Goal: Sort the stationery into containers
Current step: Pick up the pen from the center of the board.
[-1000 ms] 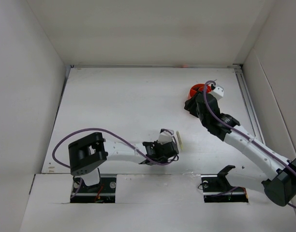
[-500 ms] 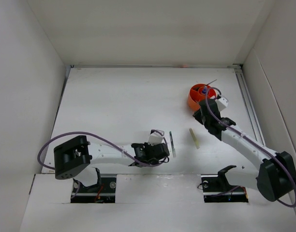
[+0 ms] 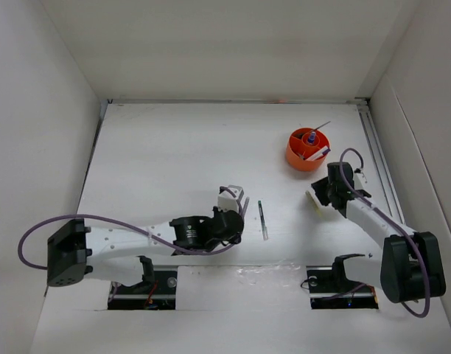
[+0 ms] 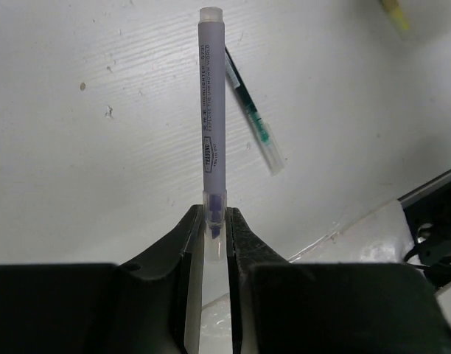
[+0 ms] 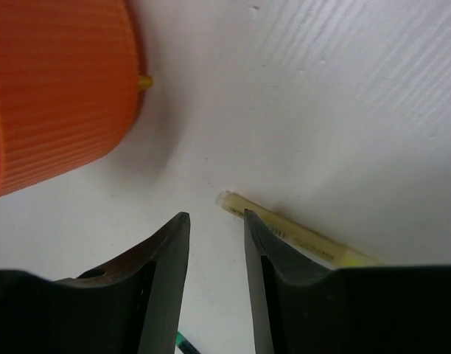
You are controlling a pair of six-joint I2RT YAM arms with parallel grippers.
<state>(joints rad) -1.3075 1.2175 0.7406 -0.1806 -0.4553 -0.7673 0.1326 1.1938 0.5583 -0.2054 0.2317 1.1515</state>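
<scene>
Left gripper [image 4: 214, 223]: jaws closed tight on the clear-capped end of a lavender pen [image 4: 211, 110], which projects straight out beyond the fingertips above the white table [image 3: 174, 147]. A green pen [image 4: 253, 122] lies flat on the table just beyond the held pen and slantwise to it, untouched. Right gripper [image 5: 214, 217]: jaws partly apart with nothing between them, low over the table. A yellow pen [image 5: 299, 237] lies on the surface with its near end just beside the tip of one finger, outside the gap. The orange holder [image 3: 308, 150] stands upright near the far right of the table, close beyond the right gripper and well apart from the left; a small blue-capped bottle [image 3: 311, 136] sits in its inner ring
</scene>
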